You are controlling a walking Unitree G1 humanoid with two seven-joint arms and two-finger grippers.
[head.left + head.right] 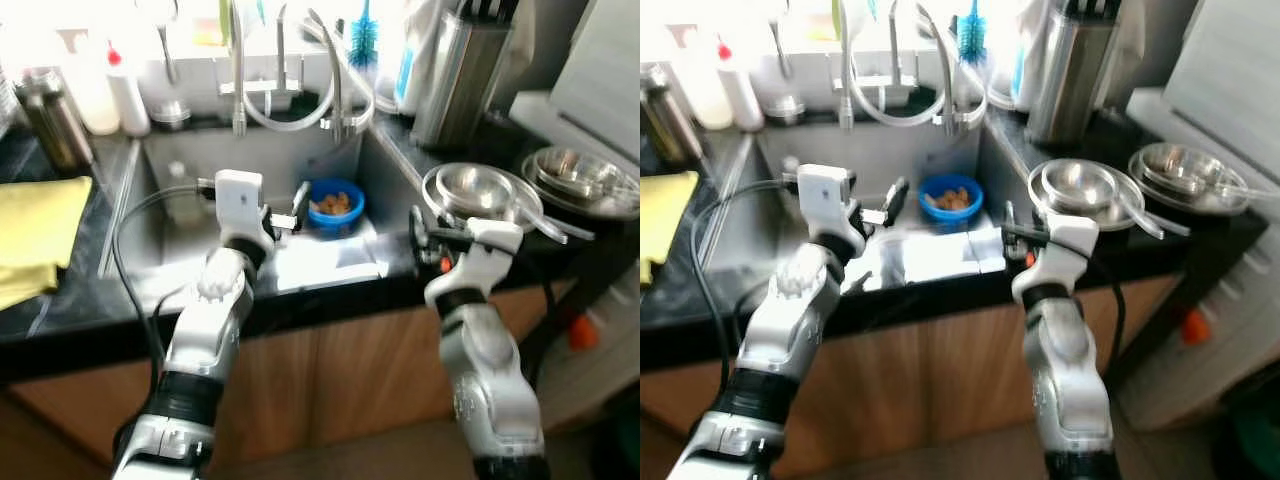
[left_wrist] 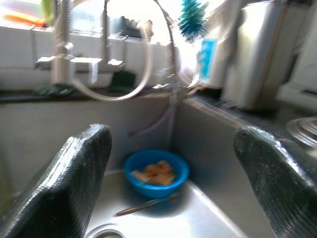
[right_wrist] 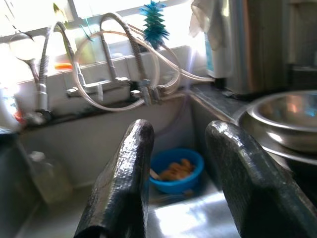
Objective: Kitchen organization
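Steel sink [image 1: 180, 215]: blue bowl [image 1: 335, 207] at its right wall holds orange-brown scraps. Left gripper [image 2: 168, 173] spread wide, empty; right gripper [image 3: 181, 173] parted, empty.

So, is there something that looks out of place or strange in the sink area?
Yes. A blue bowl with orange-brown food in it sits in the sink, by its right wall. A utensil lies loose on the sink floor in front of it. Nothing looks spilled or broken.

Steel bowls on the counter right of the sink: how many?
2 stacks at least: one steel bowl beside the sink's right edge, another farther right. Each seems to sit in nested dishes, so more may be hidden.
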